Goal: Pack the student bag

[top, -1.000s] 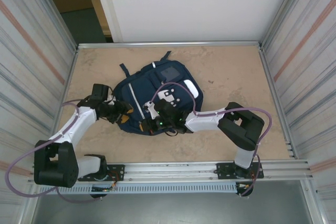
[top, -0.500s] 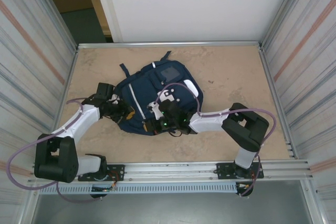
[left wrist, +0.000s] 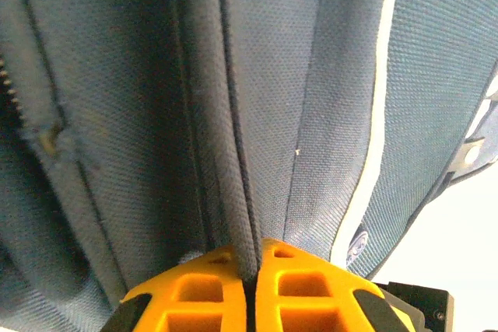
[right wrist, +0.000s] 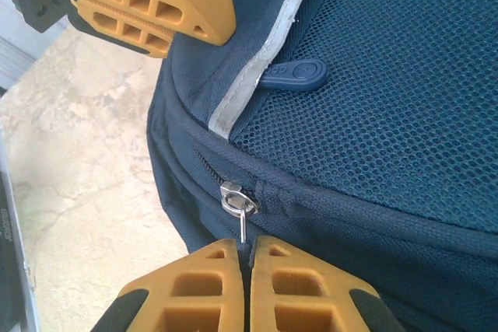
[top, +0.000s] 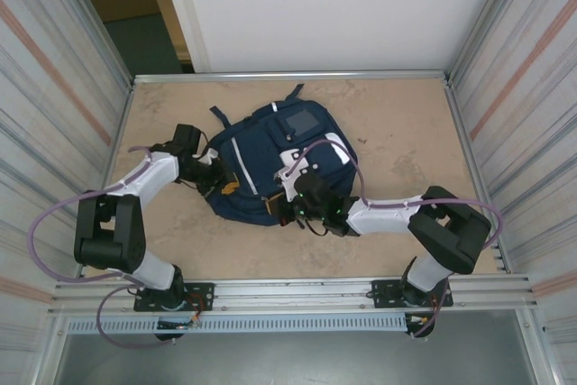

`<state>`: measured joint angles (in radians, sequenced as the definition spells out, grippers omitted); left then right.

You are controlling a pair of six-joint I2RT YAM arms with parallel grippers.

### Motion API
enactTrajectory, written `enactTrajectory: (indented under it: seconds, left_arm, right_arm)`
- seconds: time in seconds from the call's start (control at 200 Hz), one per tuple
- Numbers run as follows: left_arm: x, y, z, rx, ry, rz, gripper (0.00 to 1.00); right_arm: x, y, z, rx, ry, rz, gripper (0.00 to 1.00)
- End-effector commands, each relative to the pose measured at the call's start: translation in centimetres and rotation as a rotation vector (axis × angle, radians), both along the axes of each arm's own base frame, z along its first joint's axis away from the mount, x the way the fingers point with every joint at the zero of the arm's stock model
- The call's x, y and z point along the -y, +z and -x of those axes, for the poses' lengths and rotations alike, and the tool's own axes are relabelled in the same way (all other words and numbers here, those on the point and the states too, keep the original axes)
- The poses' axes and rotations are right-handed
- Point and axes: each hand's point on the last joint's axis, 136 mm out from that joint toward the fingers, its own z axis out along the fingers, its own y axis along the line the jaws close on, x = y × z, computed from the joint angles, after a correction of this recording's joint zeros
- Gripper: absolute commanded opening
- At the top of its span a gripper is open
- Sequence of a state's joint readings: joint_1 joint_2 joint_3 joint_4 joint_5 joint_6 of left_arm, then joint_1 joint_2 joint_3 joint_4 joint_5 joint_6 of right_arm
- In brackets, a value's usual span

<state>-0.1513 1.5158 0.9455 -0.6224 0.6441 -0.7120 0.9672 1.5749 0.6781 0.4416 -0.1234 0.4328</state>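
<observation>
The student bag [top: 267,146], navy blue with a grey front patch [top: 297,121], lies flat in the middle of the table. At its left edge my left gripper [top: 223,186] is shut, its orange fingers [left wrist: 202,293] pinching a fold of the bag's blue fabric [left wrist: 233,153]. At the bag's near edge my right gripper [top: 288,211] is shut on the metal zipper pull [right wrist: 243,227], which hangs from the slider [right wrist: 236,198]. The zip track [right wrist: 204,167] runs left of the slider. The left gripper's fingers [right wrist: 156,7] show at the top left of the right wrist view.
Bare tan tabletop [top: 406,132] lies right of and behind the bag. Corrugated metal walls [top: 54,132] close in both sides, and a white panel [top: 325,15] stands at the back. A metal rail [top: 297,295] runs along the near edge.
The left gripper has closed on the bag's fabric. The left arm has reached farther from its base, and the bag has shifted away from the near edge and slightly to the right.
</observation>
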Motion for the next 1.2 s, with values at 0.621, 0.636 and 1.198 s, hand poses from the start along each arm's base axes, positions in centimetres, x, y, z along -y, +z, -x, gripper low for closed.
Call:
enactTrajectory:
  seconds: [0.621,0.636,1.198]
  left_arm:
    - [-6.9,11.5,-1.4,0.882,0.076,-0.472,0.99]
    - [-7.2,11.6,-1.4,0.896,0.081,-0.495,0.99]
    - [-10.9,6.4,-3.1,1.308,-0.135,-0.951,0.99]
  right_arm:
    - [18.0,13.4,-3.7,0.480,-0.524,-0.034,0.99]
    - [18.9,13.9,-3.9,0.489,-0.551,-0.040,0.99]
    - [40.7,6.8,-4.4,0.416,-1.224,0.213,0.99]
